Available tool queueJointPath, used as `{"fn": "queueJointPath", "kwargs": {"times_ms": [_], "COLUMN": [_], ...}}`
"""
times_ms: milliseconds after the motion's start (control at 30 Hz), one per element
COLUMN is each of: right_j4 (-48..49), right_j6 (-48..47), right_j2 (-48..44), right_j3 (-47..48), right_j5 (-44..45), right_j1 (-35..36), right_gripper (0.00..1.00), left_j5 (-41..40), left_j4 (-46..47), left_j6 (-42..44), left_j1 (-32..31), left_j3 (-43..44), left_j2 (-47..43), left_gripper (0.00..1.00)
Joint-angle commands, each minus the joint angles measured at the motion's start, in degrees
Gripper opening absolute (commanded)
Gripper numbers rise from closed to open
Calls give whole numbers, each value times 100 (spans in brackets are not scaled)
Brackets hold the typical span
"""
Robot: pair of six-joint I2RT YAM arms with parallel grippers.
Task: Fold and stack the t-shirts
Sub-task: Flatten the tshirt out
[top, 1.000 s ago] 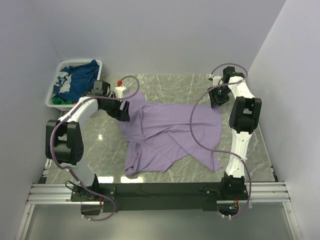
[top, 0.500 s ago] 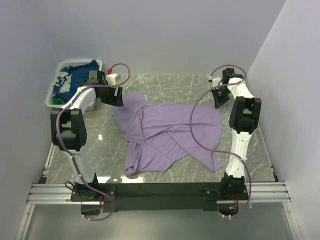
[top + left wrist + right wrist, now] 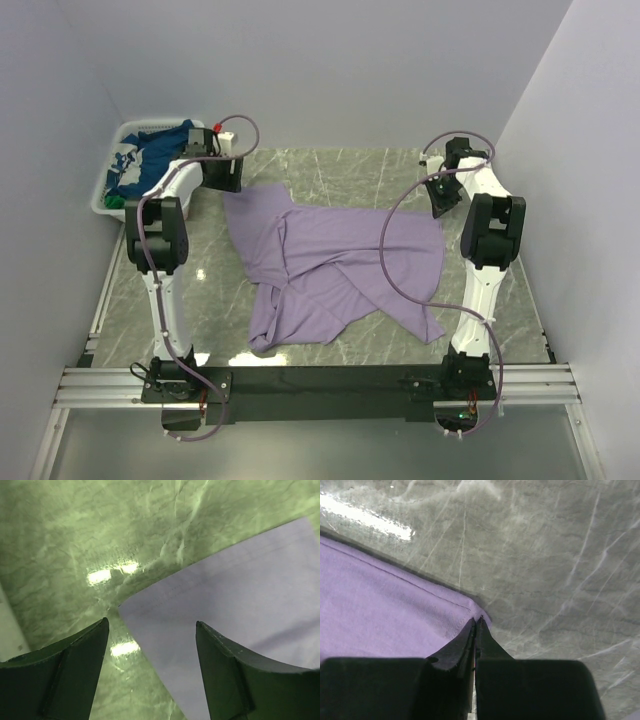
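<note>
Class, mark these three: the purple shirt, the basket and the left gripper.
purple shirt (image 3: 335,262), top view, its flat middle.
basket (image 3: 140,125), top view, its far rim.
left gripper (image 3: 151,625), left wrist view, midway between its fingertips.

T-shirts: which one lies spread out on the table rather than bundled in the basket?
The lavender-purple t-shirt, spread rumpled across the table; the navy t-shirt with white print sits bunched inside the white basket.

walls (image 3: 300,70): plain pale | table (image 3: 340,165): grey marble, glossy | lighting: probably overhead
</note>
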Motion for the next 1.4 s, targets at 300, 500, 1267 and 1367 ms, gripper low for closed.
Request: {"fn": "queueJointPath", "kwargs": {"times_ms": [300, 500, 1267, 1367], "right_j4": [114, 70, 149, 140], "right_j6": [104, 113, 157, 236], "right_j2": [-366, -287, -366, -533], "right_j3": [293, 398, 363, 512], "right_j5": [244, 226, 183, 174], "right_j1": [-2, -2, -46, -54], "right_gripper": [0, 0, 0, 0], "left_j5": [33, -230, -64, 128], "left_j4": [122, 175, -158, -106], "left_j6": [-206, -206, -330, -251], "left_j1": [-50, -173, -235, -235], "left_j3": [-162, -198, 117, 310], "left_j2": [278, 444, 541, 234], "left_gripper": [72, 70, 5, 1]}}
